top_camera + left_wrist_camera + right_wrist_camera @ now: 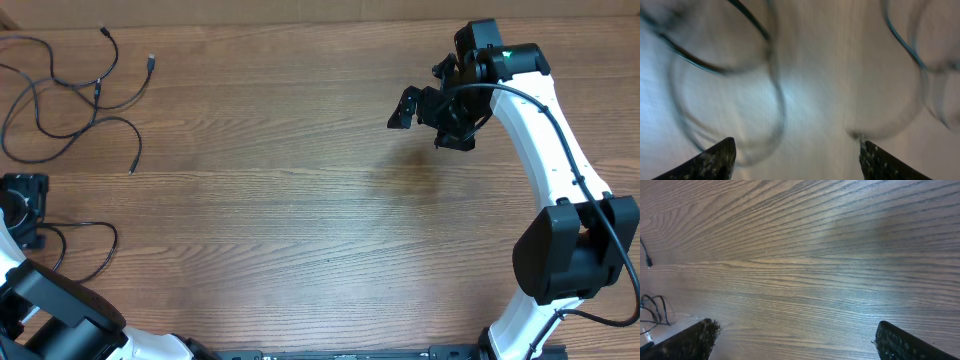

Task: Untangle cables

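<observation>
The cables (97, 88) lie spread in long loose loops at the table's far left, with small plug ends (150, 61) pointing up and down. My left gripper (25, 190) is at the left edge, just below these loops. In the blurred left wrist view its fingers (797, 150) are wide apart with nothing between them, and cable loops (752, 20) lie beyond. My right gripper (428, 118) hovers over bare wood at the upper right, far from the cables. Its fingers (795, 332) are open and empty. A cable end (647, 260) and a small tangle (655, 310) show at the left edge of that view.
The wooden table (300, 200) fills the view. A thin black loop (105, 245) lies beside the left arm (50, 310) at the lower left. The right arm's white links (545, 150) and black base joint (575, 250) stand at the right side.
</observation>
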